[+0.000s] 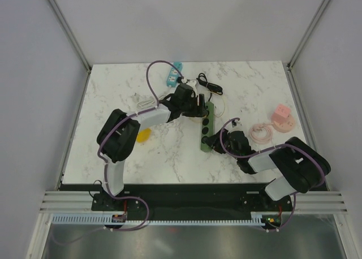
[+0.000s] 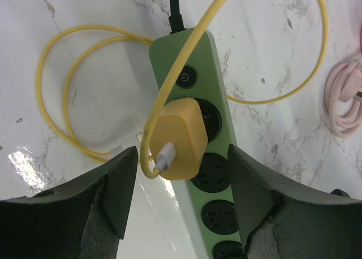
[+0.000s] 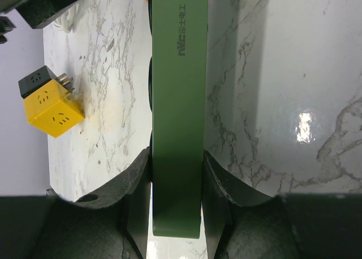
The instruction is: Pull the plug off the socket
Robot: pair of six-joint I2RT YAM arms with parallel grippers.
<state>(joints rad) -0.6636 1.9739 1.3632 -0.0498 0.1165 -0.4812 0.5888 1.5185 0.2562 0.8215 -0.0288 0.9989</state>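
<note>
Yellow plug (image 2: 181, 136) sits in green pwr strip (image 2: 218, 95), socket next to the switch (image 2: 186, 77).
L gripper (image 2: 182, 160) straddles plug, jaws wide, gaps both sides, apparently no contact; plug's yellow cable (image 2: 38, 83) loops on marble table (image 2: 271, 38); R gripper (image 3: 176, 180) clamps strip's near end; yellow cube adapter (image 3: 50, 103) lies apart.

A white marble table (image 1: 169, 157) carries a green power strip (image 1: 206, 126), a yellow cable (image 2: 195, 39), a pink cable coil (image 1: 261, 133) and a yellow cube socket (image 3: 51, 109).
</note>
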